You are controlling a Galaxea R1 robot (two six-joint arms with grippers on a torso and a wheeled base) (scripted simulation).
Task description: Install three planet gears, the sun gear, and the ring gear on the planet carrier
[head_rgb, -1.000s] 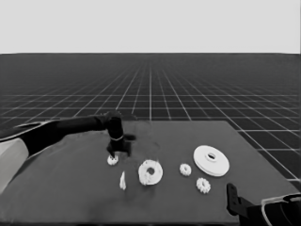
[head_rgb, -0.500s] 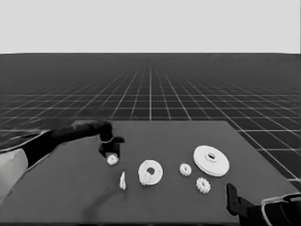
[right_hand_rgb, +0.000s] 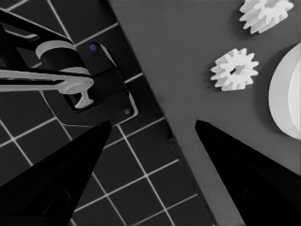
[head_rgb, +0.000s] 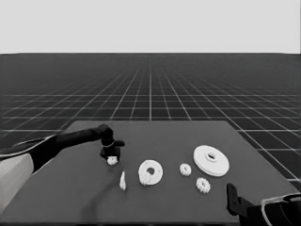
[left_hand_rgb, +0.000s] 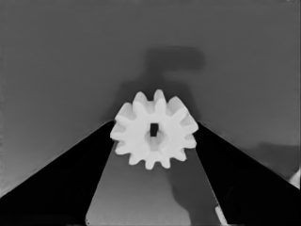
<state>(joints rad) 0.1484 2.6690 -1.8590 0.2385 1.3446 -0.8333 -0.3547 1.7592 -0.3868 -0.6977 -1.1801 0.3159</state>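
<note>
Left gripper [head_rgb: 111, 157] is clamping a planet gear [left_hand_rgb: 154, 129] between both fingers, over the table's [head_rgb: 188, 129] left part. Nearest it are standing a thin white piece [head_rgb: 122, 181] and the smaller round part [head_rgb: 150, 172]; two more gears [head_rgb: 185, 169] [head_rgb: 203, 185] and the larger round part [head_rgb: 211, 160] are lying farther right. Its arm is reaching in from the left edge. Right gripper [right_hand_rgb: 150, 136] is waiting with fingers spread at the table's near right corner.
</note>
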